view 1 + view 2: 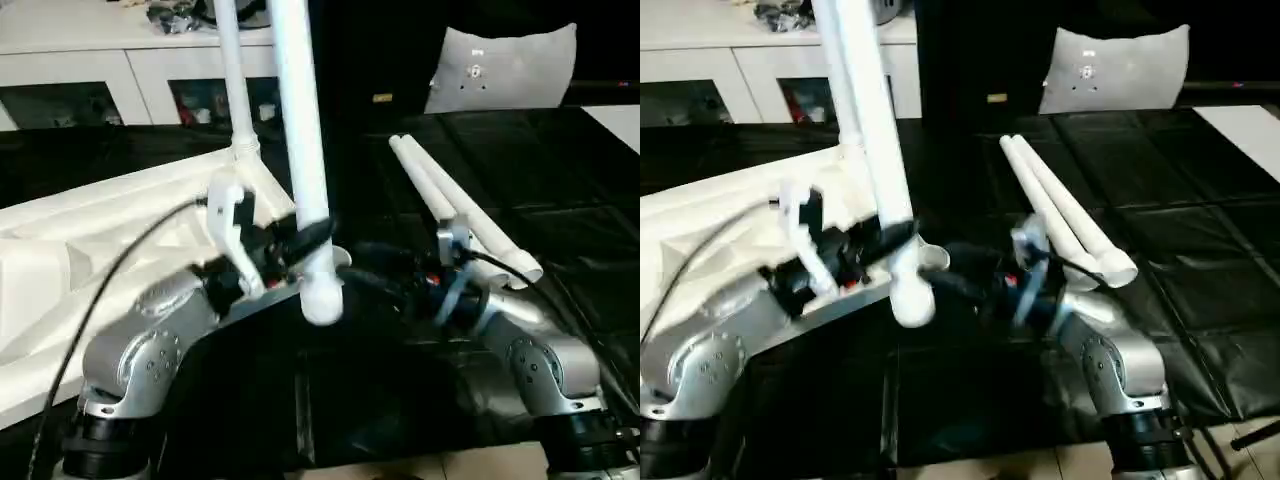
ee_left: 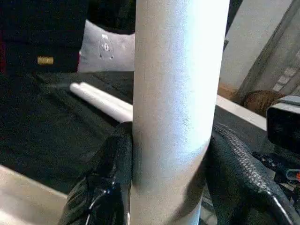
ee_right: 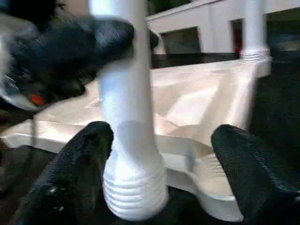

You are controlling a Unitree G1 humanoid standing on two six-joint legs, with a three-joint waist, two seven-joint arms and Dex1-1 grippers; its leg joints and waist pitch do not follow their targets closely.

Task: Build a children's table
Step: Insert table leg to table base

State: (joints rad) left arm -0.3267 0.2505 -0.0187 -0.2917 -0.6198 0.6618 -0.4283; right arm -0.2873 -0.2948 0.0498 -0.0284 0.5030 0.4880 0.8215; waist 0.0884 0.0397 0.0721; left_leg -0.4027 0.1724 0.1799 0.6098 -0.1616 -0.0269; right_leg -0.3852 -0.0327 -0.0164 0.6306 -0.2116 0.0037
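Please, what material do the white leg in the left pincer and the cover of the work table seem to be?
Leg: probably moulded plastic, smooth matte white, with moulded ridges at its bulbous end. Work table cover: apparently black sheet, perhaps vinyl, slightly glossy, creased into squares. Left pincer grips the leg.

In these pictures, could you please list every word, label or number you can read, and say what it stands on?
No text can be read anywhere.
Small yellow label on the dark backdrop: too blurred to read.
Grey cushion: small marks in the middle, too small to tell whether they are writing.
Table top, tube legs: no markings show.
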